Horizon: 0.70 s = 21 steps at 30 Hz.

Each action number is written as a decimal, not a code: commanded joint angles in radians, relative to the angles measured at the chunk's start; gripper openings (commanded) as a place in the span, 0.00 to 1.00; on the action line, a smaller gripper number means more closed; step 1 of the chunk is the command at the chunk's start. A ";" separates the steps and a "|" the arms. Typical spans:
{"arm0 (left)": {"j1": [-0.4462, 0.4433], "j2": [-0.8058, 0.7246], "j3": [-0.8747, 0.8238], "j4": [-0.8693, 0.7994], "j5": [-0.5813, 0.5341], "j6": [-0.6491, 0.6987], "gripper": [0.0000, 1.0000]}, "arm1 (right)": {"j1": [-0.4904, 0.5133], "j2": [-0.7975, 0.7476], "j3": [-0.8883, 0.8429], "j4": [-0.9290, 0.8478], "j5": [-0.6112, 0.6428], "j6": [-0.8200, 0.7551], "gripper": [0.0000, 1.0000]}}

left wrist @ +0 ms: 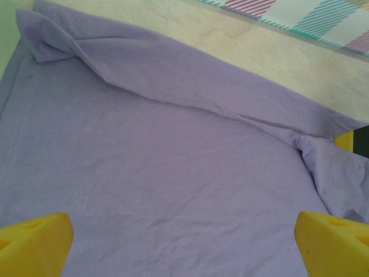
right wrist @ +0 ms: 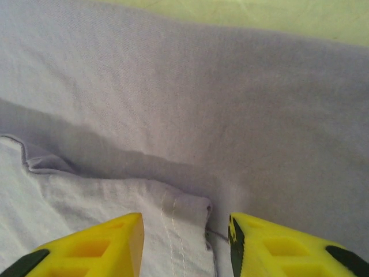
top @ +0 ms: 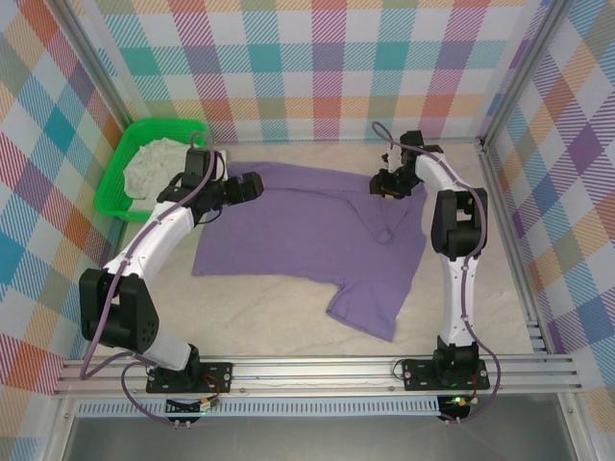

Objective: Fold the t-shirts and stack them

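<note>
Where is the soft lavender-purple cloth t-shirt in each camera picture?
Top external: lavender-purple cloth t-shirt, centre of picture.
Left wrist: t-shirt across the middle and bottom, folded ridge upper left.
Right wrist: t-shirt below the top strip, hem at bottom centre.
Shared landmark: pale beige table beyond the shirt's far edge.

At the bottom edge you see the right gripper [right wrist: 185, 245] with its two yellow fingers [right wrist: 98, 248] standing apart, black at their outer corners, and the lavender t-shirt [right wrist: 230, 115] spread beneath them across nearly the whole view. A folded-over layer of the same cloth lies at the lower left. Its stitched hem [right wrist: 173, 210] ends in a corner that sits in the gap between the fingers, and a dark shadow band runs along its far edge. Along the top you catch a thin strip of pale table [right wrist: 277, 14].
</note>
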 commanded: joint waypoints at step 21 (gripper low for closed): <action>-0.032 -0.040 -0.020 -0.037 -0.036 -0.015 0.97 | 0.073 -0.219 -0.164 0.037 -0.148 0.057 0.00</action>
